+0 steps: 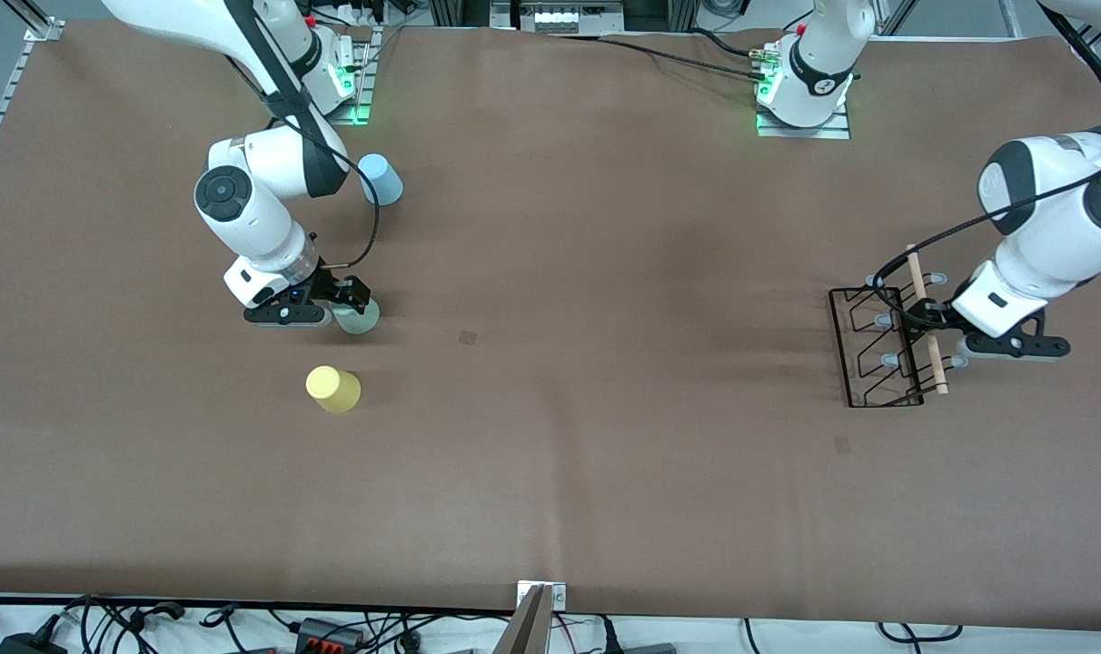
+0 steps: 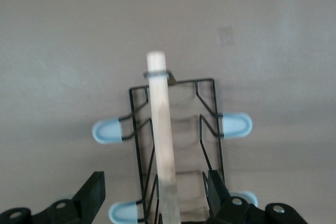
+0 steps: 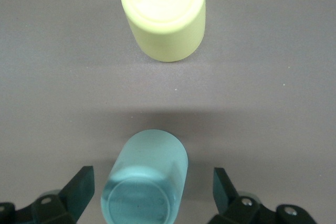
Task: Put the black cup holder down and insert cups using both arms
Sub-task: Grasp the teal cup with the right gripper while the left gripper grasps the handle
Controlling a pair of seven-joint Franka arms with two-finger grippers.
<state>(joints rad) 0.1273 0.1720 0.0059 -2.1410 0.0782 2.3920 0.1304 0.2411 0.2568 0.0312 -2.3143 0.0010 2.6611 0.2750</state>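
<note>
The brown table (image 1: 550, 454) fills the front view. At mid-right of that frame stands the rack (image 1: 877, 345), black wire with a pale wooden rod (image 1: 927, 322) along its top and grey-blue tipped pegs (image 1: 890, 361) sticking out to both sides. The left pincer (image 1: 927, 318) sits at the rod from the frame's right edge side. In the left wrist view the rod (image 2: 163, 150) runs up the middle of the frame between the two black fingers (image 2: 94, 190). The fingers stand apart on either side of the rack (image 2: 176, 145), and they do not press the rod. Pegs (image 2: 236, 124) show on each side of the wire.

At left of the front view the right pincer (image 1: 349, 304) is low at the grey-green cup (image 1: 358, 316), which stands upside down on the table. In the right wrist view this cup (image 3: 144, 179) sits at the bottom centre between wide-spread fingers (image 3: 79, 187), with a gap on both sides, so nothing is gripped. The yellow cup (image 1: 333, 389) stands upside down lower in the front frame, nearer the camera than the grey-green one; it (image 3: 163, 14) fills the top centre of the right wrist view. The blue cup (image 1: 381, 179) stands upper left in the front frame, beside the right arm's elbow.
</note>
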